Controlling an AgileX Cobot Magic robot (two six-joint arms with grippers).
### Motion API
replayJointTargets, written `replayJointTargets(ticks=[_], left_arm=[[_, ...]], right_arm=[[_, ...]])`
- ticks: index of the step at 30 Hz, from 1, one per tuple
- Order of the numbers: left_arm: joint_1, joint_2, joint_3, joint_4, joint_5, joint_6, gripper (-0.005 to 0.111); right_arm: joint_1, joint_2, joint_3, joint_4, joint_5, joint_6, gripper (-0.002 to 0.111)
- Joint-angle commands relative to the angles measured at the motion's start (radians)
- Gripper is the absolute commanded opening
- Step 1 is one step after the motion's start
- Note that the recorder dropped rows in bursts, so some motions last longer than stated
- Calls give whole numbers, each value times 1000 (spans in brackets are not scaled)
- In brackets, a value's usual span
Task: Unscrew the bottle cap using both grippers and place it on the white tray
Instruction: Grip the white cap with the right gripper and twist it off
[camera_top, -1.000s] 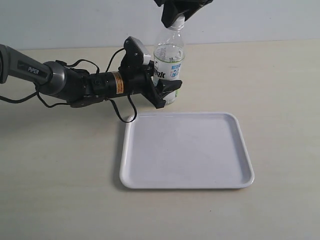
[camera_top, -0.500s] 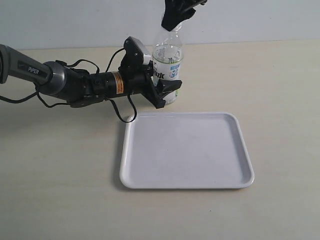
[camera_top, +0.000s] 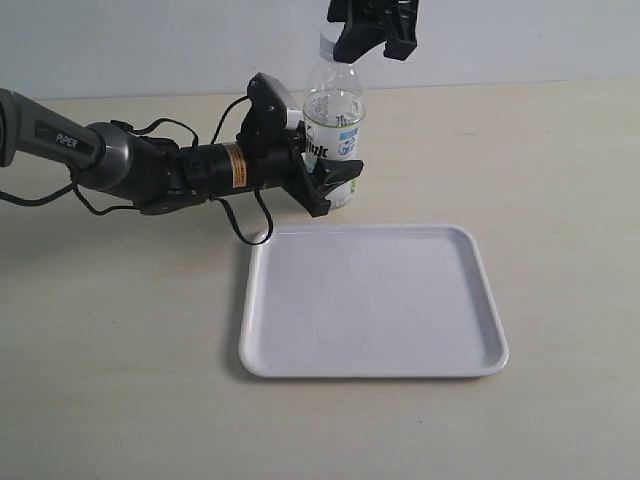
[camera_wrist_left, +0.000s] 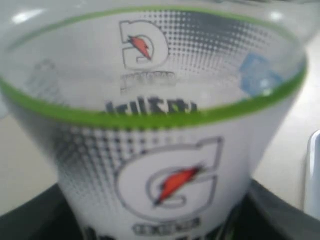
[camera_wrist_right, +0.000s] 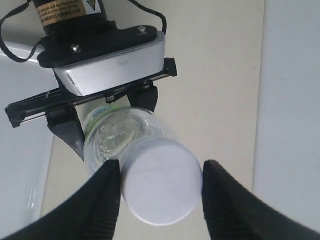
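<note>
the right gripper (camera_top: 372, 28), pinching the bottle cap (camera_wrist_right: 159, 189), has rotated, so unscrewing seems underway; the left gripper (camera_top: 330, 185) clamps the bottle (camera_top: 335, 110) steady.

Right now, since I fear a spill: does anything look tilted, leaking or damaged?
Nothing stands out. The bottle stands upright on the table, clamped at its label by the left gripper, with the right gripper closed on the bottle cap. No liquid shows on the table or the white tray.
</note>
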Motion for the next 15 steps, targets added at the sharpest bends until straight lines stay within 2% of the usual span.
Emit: replayJointTargets(ticks=[1, 3, 4, 5, 6, 9, 13, 15], left_arm=[[-2, -11, -2, 14, 5, 3, 0], [-2, -11, -2, 14, 5, 3, 0], [-2, -11, -2, 14, 5, 3, 0], [-2, -11, -2, 14, 5, 3, 0], [-2, -11, -2, 14, 5, 3, 0], [-2, -11, -2, 14, 5, 3, 0], [-2, -11, -2, 14, 5, 5, 0], [-2, -11, -2, 14, 5, 5, 0]], right_arm=[[2, -1, -3, -29, -12, -54, 1], [2, -1, -3, -14, -12, -3, 9], [2, -1, -3, -9, -12, 11, 17], [2, -1, -3, -6, -12, 11, 21], [2, -1, -3, 2, -12, 11, 31], [2, -1, -3, 45, -12, 11, 48], [2, -1, -3, 20, -12, 58, 63], [2, -1, -3, 20, -24, 86, 66]])
